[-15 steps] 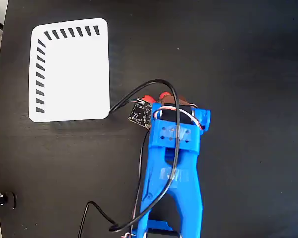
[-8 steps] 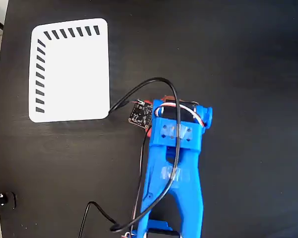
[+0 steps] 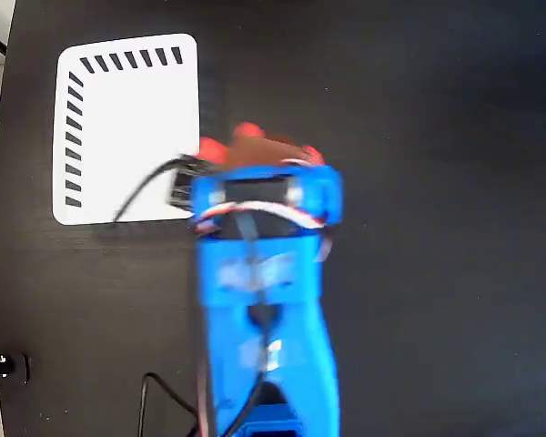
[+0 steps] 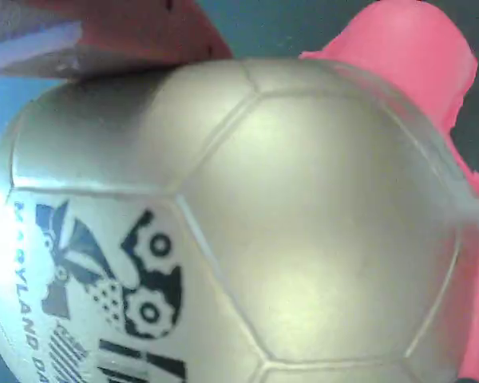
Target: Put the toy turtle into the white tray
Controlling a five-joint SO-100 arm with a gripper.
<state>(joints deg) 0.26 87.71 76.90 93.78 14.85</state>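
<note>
Black table surface (image 3: 437,137) fills the fixed view. At its lower left edge sits 1 small black fitting (image 3: 5,367); type cannot be determined.

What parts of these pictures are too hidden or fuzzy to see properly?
- Fixed view: the blue arm is blurred and covers most of the toy turtle; only red bits show.
- Fixed view: the arm hides the fingers, so their grip cannot be told.
- Fixed view: the arm overlaps the white tray corner.
- Wrist view: the shell fills the frame; its printed mark is cut off.
</note>
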